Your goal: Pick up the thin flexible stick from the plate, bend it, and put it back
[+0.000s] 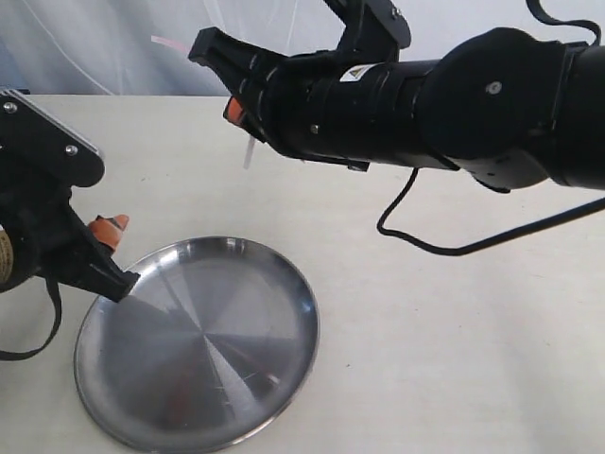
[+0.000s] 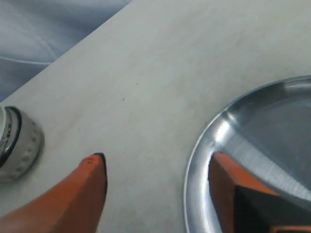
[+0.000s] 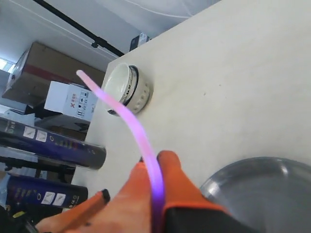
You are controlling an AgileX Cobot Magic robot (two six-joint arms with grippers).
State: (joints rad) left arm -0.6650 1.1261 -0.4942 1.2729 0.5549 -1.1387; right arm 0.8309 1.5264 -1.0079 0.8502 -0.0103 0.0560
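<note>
My right gripper [image 1: 227,80] hangs high above the table behind the plate [image 1: 301,312], shut on the thin pale pink-purple stick [image 1: 168,43]. In the right wrist view the stick [image 3: 127,116] curves out in an arc from between the orange fingertips of that gripper [image 3: 156,162], with the plate [image 3: 265,191] below. My left gripper [image 1: 118,253] is open at the plate's left rim. The left wrist view shows this gripper [image 2: 156,158] holding nothing, one finger [image 2: 221,179] over the plate's rim [image 2: 204,145] and the other over bare table.
A small white bowl with a dark rim [image 3: 127,90] stands on the table near its edge, also in the left wrist view as the bowl [image 2: 17,143]. Boxes [image 3: 58,94] and dark tubes [image 3: 53,145] lie at and beyond the table edge. A black cable [image 1: 416,236] loops under the right arm.
</note>
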